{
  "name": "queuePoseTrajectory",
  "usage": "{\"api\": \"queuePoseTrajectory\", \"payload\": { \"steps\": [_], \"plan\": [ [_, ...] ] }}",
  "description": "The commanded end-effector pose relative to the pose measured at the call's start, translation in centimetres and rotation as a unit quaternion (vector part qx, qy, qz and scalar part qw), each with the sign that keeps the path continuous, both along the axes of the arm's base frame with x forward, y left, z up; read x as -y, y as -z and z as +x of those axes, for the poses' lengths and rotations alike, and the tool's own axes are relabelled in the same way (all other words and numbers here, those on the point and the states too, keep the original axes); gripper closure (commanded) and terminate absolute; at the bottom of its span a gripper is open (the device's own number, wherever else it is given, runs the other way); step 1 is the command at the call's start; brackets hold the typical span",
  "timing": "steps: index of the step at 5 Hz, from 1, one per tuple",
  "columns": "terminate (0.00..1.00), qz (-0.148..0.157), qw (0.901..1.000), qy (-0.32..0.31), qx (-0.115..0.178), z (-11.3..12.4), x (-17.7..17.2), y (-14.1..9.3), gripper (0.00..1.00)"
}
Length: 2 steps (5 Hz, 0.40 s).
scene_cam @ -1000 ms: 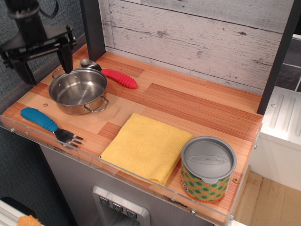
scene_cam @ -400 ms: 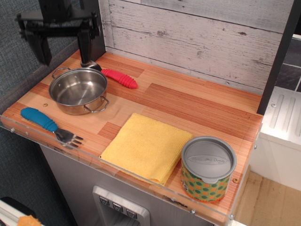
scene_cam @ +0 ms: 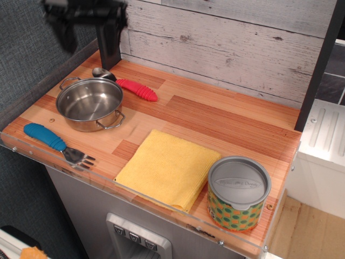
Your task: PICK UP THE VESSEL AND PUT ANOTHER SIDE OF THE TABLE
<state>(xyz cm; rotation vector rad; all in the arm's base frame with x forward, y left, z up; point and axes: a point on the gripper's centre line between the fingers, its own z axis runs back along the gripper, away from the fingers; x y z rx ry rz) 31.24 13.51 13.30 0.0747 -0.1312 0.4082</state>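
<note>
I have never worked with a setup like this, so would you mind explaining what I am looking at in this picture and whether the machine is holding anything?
This is a single camera view, looking down at an angle onto a small wooden table with a clear plastic rim along its front edge. The dark, blurred shape at the top left is the robot arm's gripper, the two-fingered claw it uses to grasp things. It hangs above the back left corner and holds nothing; its fingers are spread wide.

On the table, from the left: a shiny steel vessel with two wire handles, a red-handled spoon behind it, and a blue-handled fork in front of it. Toward the front lie a folded yellow cloth and, at the right, a can with a grey lid and a dotted pattern.
</note>
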Motion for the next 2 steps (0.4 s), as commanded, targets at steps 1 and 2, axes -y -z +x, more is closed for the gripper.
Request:
{"api": "queuePoseTrajectory", "payload": {
  "steps": [1, 2],
  "plan": [
    [0.0, 0.007, 0.9978, 0.02, 0.063, 4.5, 2.6, -4.3, 0.0],
    [1.0, -0.002, 0.9967, 0.04, 0.071, 5.9, 4.2, -4.4, 0.0]
  ]
}}
